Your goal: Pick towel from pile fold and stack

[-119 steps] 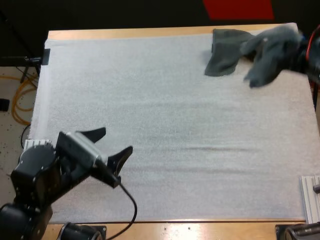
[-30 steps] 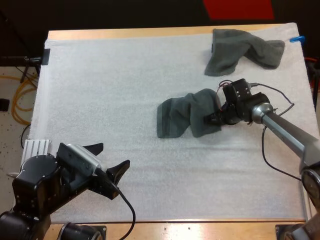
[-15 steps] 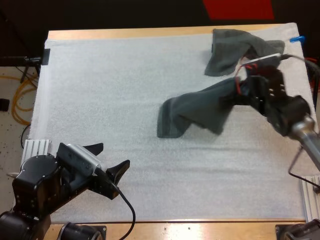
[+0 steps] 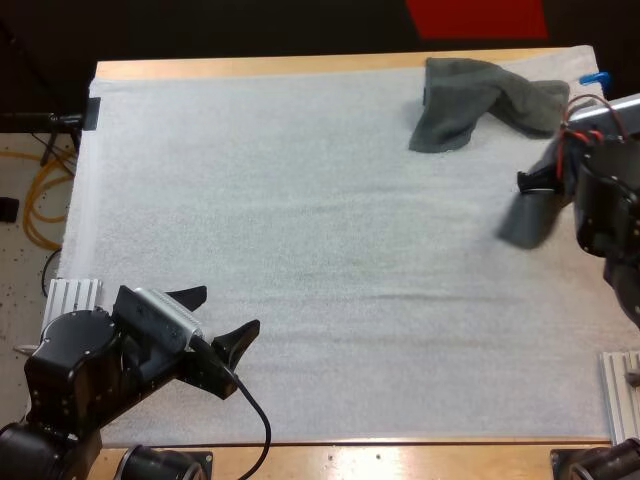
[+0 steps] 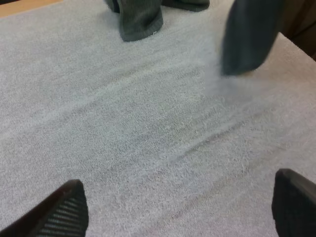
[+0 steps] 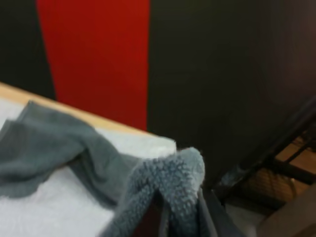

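Textured white mat [image 4: 300,200], fuzzy towel [image 6: 170,180] (limp)

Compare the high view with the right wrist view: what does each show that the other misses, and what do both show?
High view, not right wrist: the left gripper, open over the near side of the mat. Right wrist, not high: the right gripper pressing a fold of the held towel from both sides. Both: that held towel, the crumpled towel at the mat's far right corner, and the mat.
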{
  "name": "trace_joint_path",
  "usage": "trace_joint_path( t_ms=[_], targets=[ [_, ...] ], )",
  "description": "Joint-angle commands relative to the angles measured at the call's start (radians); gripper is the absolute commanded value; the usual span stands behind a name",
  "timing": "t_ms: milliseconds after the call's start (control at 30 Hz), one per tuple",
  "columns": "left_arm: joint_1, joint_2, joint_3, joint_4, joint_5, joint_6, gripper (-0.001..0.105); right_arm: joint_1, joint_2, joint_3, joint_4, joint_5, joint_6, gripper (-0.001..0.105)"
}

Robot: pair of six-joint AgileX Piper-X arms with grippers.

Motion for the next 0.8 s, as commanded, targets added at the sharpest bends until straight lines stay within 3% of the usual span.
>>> trace_joint_path(
  t_ms=[0,100,167,267,367,600,767],
  targets=[
    [-0.005,-0.005,0.001,-0.004,0.003,-0.001,0.074,0.001,-0.012,-0.007,0.018,-0.003,0.026,0.000],
    [-0.005,-0.005,0.003,-0.004,0.003,0.002,0.074,0.020,-0.014,-0.007,0.129,-0.085,0.171,0.000],
    [-0.005,-0.005,0.006,-0.004,0.003,0.008,0.074,0.057,0.004,0.000,0.237,-0.268,0.322,0.000],
    [-0.005,-0.005,0.007,-0.004,0.003,0.014,0.074,0.133,0.036,0.037,0.266,-0.411,0.473,0.000],
    [-0.005,-0.005,0.009,-0.004,0.003,0.015,0.074,0.246,0.087,0.082,0.230,-0.465,0.560,0.000],
    [-0.005,-0.005,0.009,-0.004,0.003,0.015,0.074,0.509,0.251,0.099,0.108,-0.510,0.589,0.000],
    [-0.005,-0.005,0.009,-0.004,0.003,0.015,0.074,0.634,0.341,0.097,0.000,-0.641,0.616,0.000]
  ],
)
